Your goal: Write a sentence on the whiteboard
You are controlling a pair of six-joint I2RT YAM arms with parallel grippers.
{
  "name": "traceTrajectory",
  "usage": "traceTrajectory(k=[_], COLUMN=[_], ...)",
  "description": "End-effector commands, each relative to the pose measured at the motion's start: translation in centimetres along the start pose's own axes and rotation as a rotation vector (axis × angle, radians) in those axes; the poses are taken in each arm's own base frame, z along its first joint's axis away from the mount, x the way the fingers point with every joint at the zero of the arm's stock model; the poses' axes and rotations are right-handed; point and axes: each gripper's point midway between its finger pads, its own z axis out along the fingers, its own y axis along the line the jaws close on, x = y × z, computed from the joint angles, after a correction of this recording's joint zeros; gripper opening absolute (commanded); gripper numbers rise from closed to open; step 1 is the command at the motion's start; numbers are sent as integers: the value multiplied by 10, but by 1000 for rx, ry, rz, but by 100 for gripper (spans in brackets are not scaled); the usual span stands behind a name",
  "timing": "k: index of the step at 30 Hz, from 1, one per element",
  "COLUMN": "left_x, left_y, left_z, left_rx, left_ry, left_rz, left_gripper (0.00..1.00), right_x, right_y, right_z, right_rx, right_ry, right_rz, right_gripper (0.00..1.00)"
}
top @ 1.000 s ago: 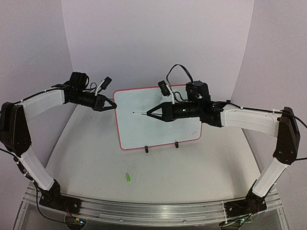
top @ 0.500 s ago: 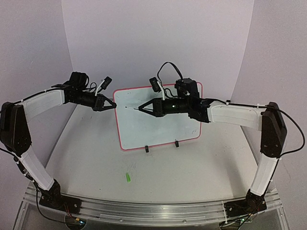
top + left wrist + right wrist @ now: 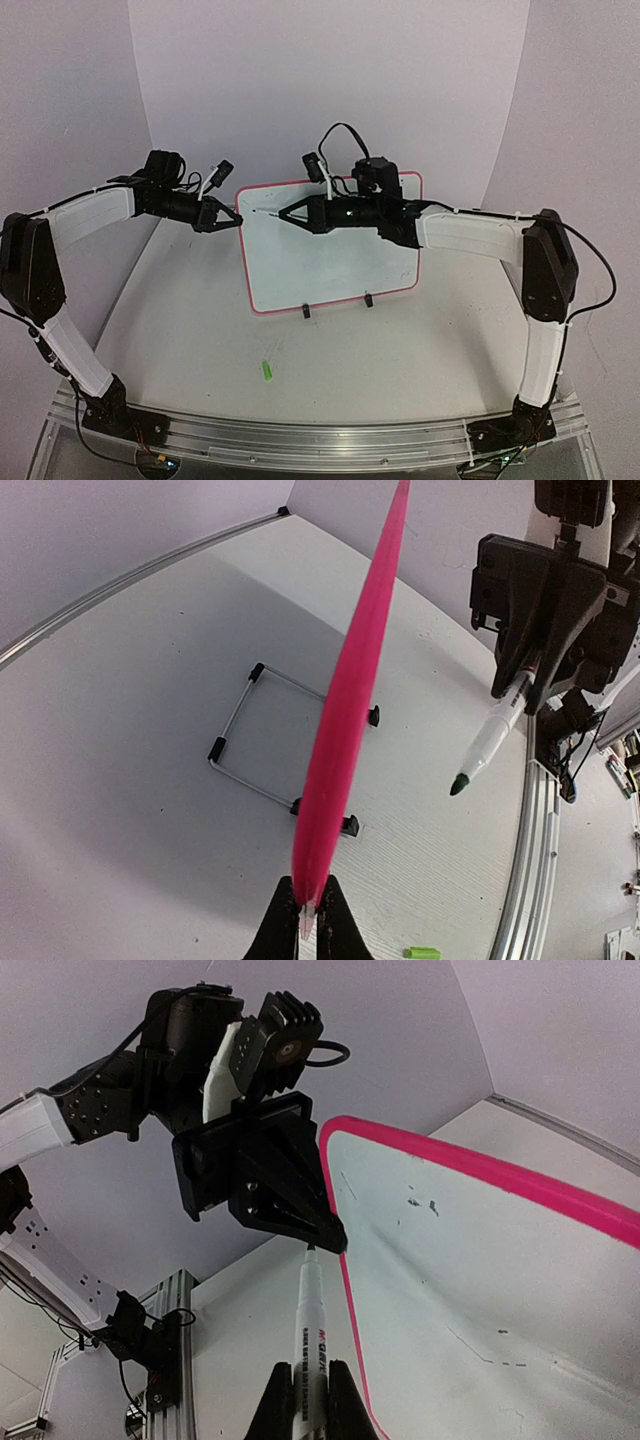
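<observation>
- The right gripper (image 3: 303,1400) is pressed together on the marker (image 3: 311,1325). The barrel runs straight out ahead of the fingers, with its green tip uncapped.
- Just ahead of that tip and to its right is the upper left corner of the whiteboard (image 3: 480,1260), standing upright. No words show on its face, only a few faint specks (image 3: 420,1201).
- Just beyond the tip, the left gripper (image 3: 333,1238) pinches the board's left rim and braces it from the far side.
- To do this step well, the tip should probably meet the face squarely and lightly. The board rests only on a thin wire stand (image 3: 240,742), so a hard push could tip it or twist it in the left pinch.
- The first stroke is best begun to the right of the left fingers and then carried level, away from them. Starting high leaves room below for a second line.
- The left wrist view sees the board edge-on, and there a clear gap shows between the marker tip and the pink rim. I judge the tip is not yet on the face.
- The right wrist view cannot settle that gap, because the tip overlaps the left fingers there.
- Only the top view takes in both arms and the board's two black feet (image 3: 305,312). It also shows the green cap (image 3: 267,370) lying well behind the right gripper, toward the bases.
</observation>
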Motion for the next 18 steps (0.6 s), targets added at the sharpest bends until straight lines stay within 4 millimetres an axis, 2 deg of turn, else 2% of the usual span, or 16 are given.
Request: traceTrajectory(k=[1,10,18], left_x=[9,10,10], left_y=[7,7,7], left_z=[5,5,6], left_rx=[-9,-4,2], left_ry=[29,32,31], left_rz=[-22,-26,-29], left_gripper=[0,0,0], right_x=[-25,-31,-38], right_y=[1,-9,-8], right_z=[4,12,12], right_rx=[-35,-39,-63], right_ry=[-64,-87,-113], right_rz=[-51,-44,-51], right_gripper=[0,0,0])
